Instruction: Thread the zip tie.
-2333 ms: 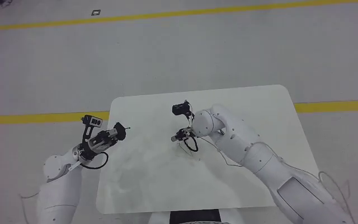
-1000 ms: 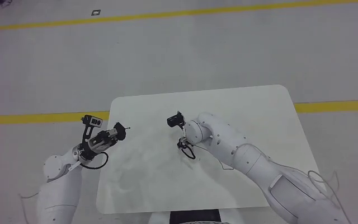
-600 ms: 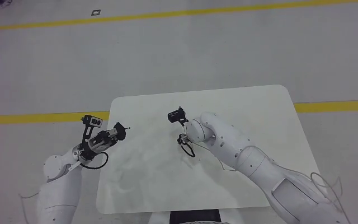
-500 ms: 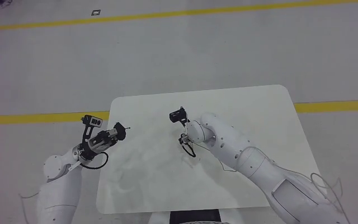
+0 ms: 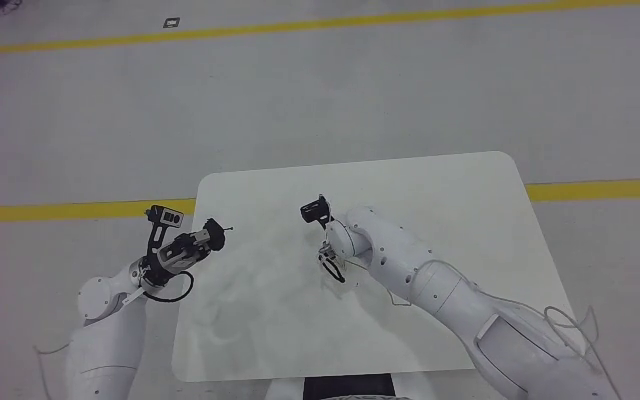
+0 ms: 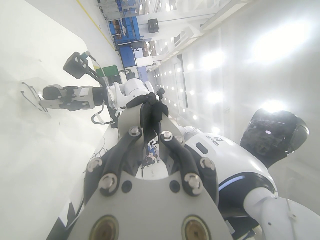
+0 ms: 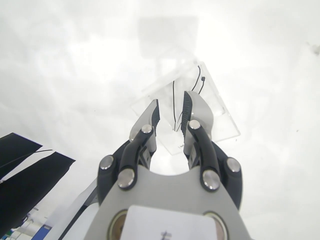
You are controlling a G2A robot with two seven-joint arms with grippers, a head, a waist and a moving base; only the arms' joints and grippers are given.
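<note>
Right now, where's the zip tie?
In the right wrist view, the zip tie sits on the clear plate near the middle of the table, one strand inside the open right claw.

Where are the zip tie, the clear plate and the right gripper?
zip tie [image 7: 173, 88], right wrist view, black strap
clear plate [image 7: 220, 112], right wrist view, bare face
right gripper [image 7: 170, 97], right wrist view, between fingertips

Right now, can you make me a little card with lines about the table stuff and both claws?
table: white
plate: clear, lying mid-table
zip tie: thin, black, at the plate
right gripper: open, low over the plate, one finger on each side of the zip tie
left gripper: by the table's edge, away from the plate, shut on a black thing
black thing: can't tell what it is
</note>
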